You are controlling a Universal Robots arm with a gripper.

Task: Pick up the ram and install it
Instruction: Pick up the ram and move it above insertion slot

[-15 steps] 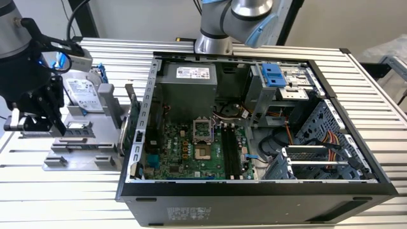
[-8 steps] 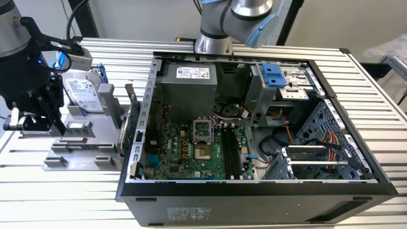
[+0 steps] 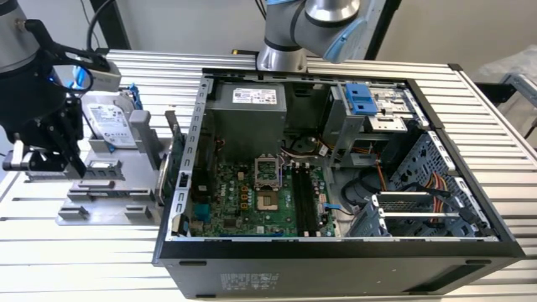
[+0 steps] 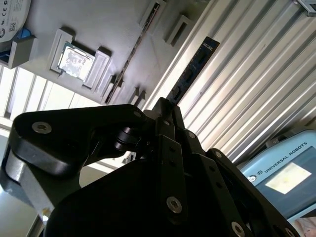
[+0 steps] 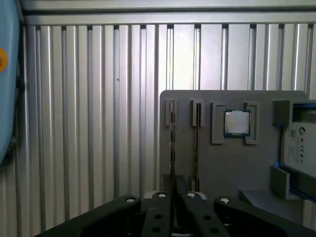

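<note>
Gripper (image 3: 50, 171) hangs at the exterior view's left, by the grey holder (image 3: 105, 204), outside the computer case (image 3: 336, 251). In the second wrist view I see its fingers (image 4: 164, 123) drawn narrow, the ram (image 4: 191, 69) starting at their tip. In the first wrist view it is held on edge above the holder's outer slot.

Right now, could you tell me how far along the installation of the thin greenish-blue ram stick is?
Done: the ram stick is picked up; the long black memory slots on the green motherboard look empty. In hand: the black gripper sits by the grey holder, holding the ram stick in the first wrist view. Left: the install itself.
</note>
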